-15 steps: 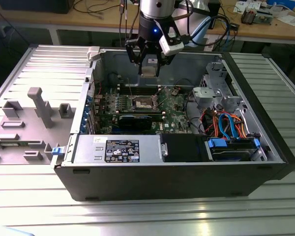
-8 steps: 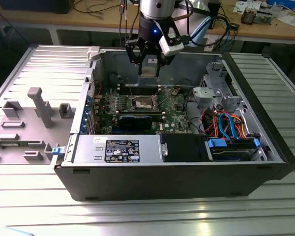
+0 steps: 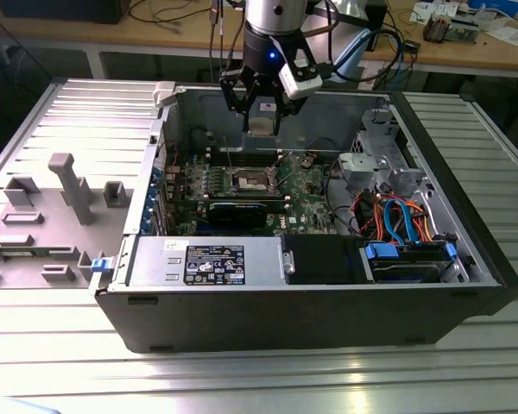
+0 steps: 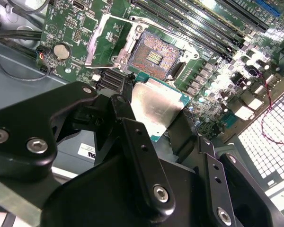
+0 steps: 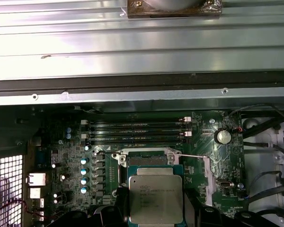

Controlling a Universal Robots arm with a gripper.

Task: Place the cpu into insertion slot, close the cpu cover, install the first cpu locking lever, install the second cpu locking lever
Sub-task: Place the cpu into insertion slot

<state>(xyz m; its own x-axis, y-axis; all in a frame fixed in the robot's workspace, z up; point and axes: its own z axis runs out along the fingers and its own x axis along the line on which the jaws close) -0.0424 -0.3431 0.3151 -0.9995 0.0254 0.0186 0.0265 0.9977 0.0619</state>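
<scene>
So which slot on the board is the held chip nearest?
The square insertion slot, its contacts bare and the cpu cover open; the cpu hangs close by. The long memory slots lie beyond.

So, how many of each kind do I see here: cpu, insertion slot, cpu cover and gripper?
cpu, held in the gripper: 1
insertion slot, with no chip in it: 1
cpu cover, swung open: 1
gripper: 1
Total: 4
</scene>
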